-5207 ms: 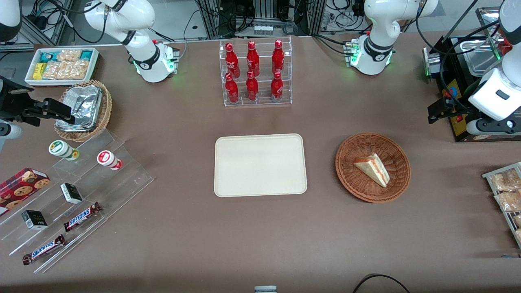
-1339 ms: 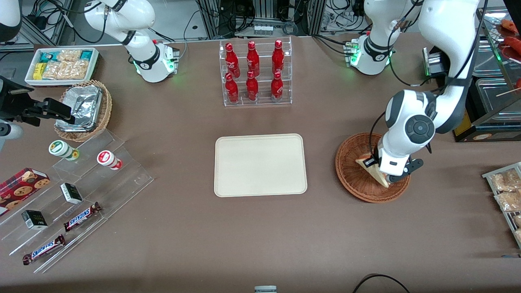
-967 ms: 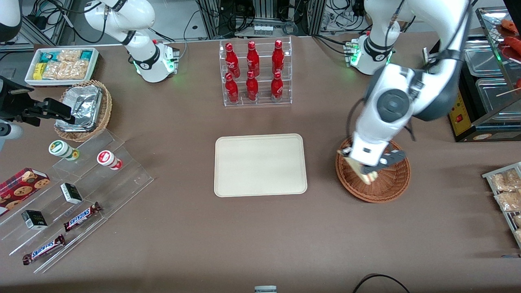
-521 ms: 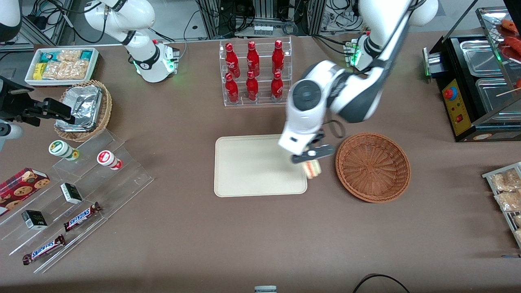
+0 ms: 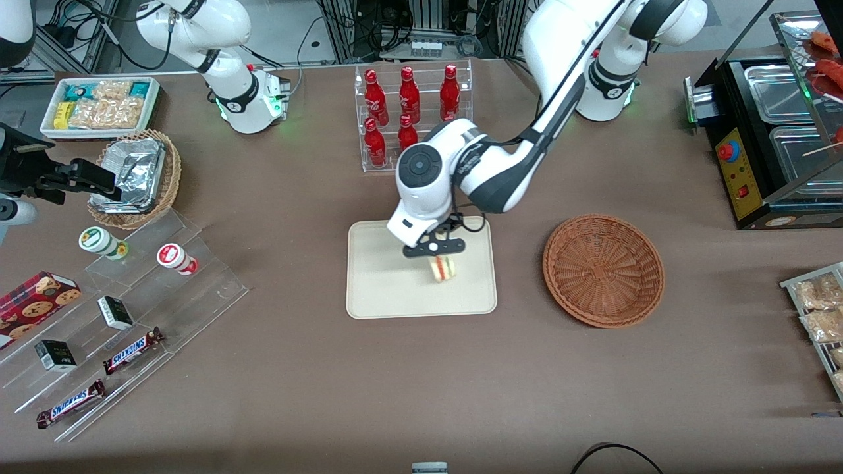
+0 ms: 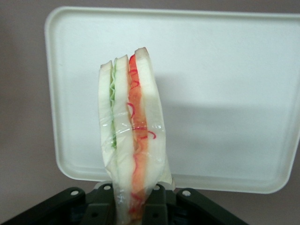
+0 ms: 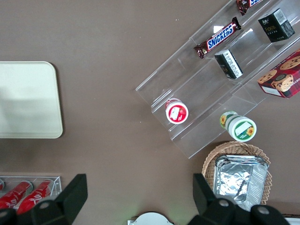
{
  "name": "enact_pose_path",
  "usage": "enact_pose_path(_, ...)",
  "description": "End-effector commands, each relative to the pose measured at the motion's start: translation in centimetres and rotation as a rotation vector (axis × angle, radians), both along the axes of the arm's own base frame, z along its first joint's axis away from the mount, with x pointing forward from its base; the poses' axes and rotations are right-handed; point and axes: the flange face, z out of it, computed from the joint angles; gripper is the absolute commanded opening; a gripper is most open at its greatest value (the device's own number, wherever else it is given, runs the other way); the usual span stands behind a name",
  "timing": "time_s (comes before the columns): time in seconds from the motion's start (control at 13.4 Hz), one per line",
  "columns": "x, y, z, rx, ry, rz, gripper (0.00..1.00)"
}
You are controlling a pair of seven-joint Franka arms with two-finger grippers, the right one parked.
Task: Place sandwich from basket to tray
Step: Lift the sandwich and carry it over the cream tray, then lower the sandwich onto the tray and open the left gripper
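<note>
My left gripper (image 5: 435,249) is shut on the sandwich (image 5: 442,268), a wrapped wedge of white bread with red and green filling, and holds it above the cream tray (image 5: 382,289), over the part nearer the basket. In the left wrist view the sandwich (image 6: 131,136) hangs between the black fingers (image 6: 161,206) with the tray (image 6: 225,93) below it. The round reddish-brown wicker basket (image 5: 603,270) stands empty beside the tray, toward the working arm's end of the table.
A clear rack of red bottles (image 5: 411,118) stands farther from the camera than the tray, close to the arm's elbow. A tan basket of foil packs (image 5: 137,176), a white snack bin (image 5: 99,105) and a clear stepped display (image 5: 118,309) lie toward the parked arm's end.
The gripper lifted the sandwich out of the basket and carried it sideways to above the tray. The basket is now empty.
</note>
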Motion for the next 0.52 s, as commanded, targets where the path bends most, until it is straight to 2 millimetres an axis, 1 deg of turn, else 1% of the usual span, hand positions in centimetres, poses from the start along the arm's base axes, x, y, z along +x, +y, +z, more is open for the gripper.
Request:
enact_pose_path(0.0,-0.8,-1.9,-1.5,-0.027,0.006,-0.064,0.0)
enact_pose_path(0.07,-1.8,-3.2,-2.3,-0.044,-0.005,-0.105,0.0)
enact_pose_path(0.22,-2.0,-3.5,-3.8,-0.044,0.002,-0.134,0.0)
enact_pose_path(0.37,-2.1,-3.4,-6.2,-0.013,-0.002,-0.21,0.0)
enact_pose_path(0.45,-2.1,-3.4,-6.7,-0.004,-0.014,-0.222,0.0)
